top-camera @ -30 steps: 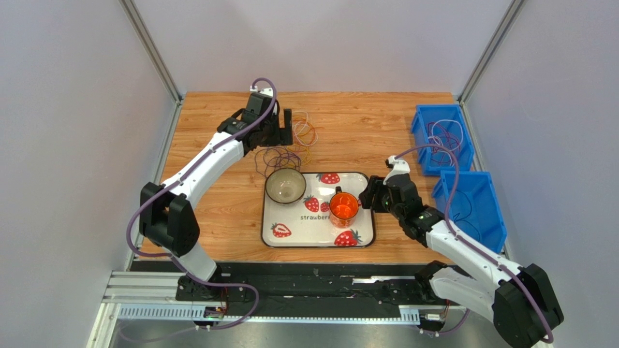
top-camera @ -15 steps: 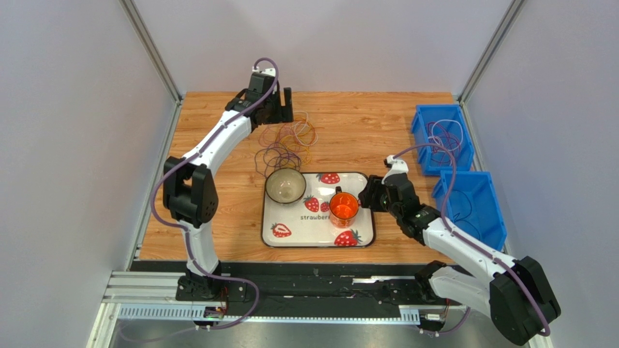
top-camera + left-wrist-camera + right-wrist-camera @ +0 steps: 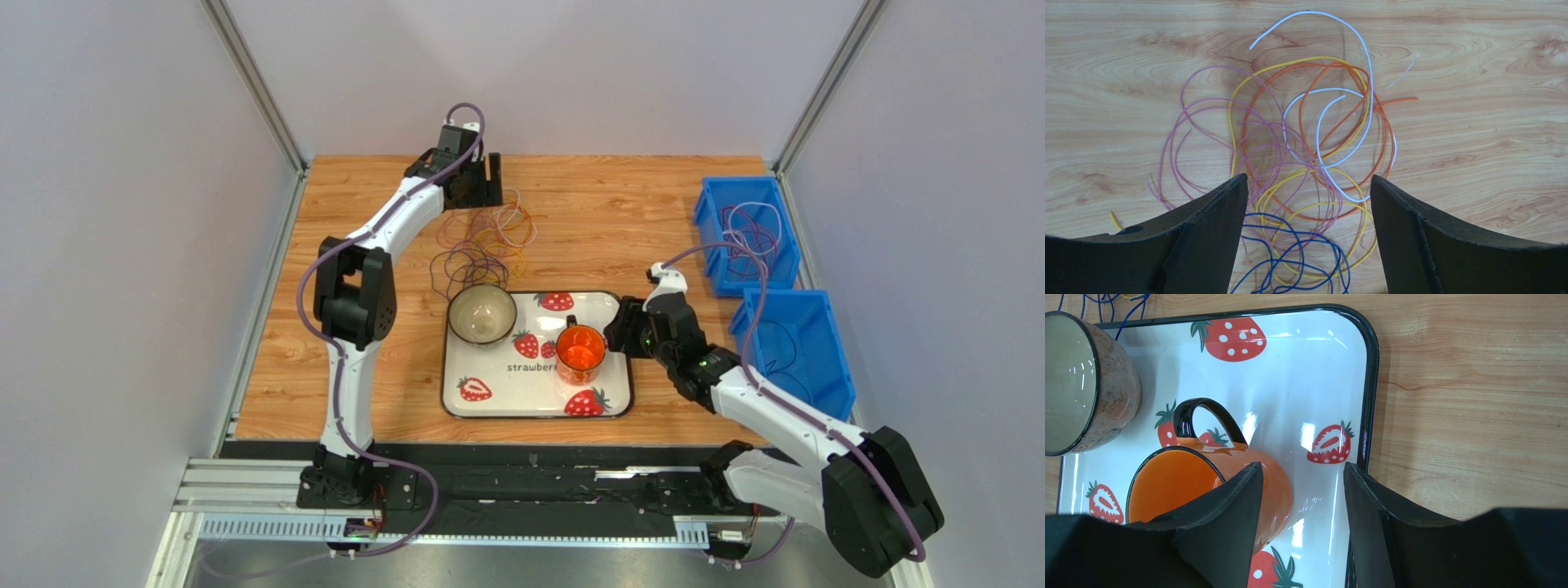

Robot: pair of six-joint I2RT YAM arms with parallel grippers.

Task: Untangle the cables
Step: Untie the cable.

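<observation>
Left end effector (image 3: 1308, 180) open, poised over tangled thin purple, orange, yellow wire loops (image 3: 1315, 147), likely to single out a strand; right end effector (image 3: 1303, 467) open, empty, idle.

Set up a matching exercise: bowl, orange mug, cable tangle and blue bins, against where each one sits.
Things:
1. bowl
2. orange mug
3. cable tangle
4. blue bins

Places:
A. right edge of the table
B. bare wood beyond the tray
C. tray, far left corner
D. tray, right of centre

Pairs: 1-C, 2-D, 3-B, 4-A
</observation>
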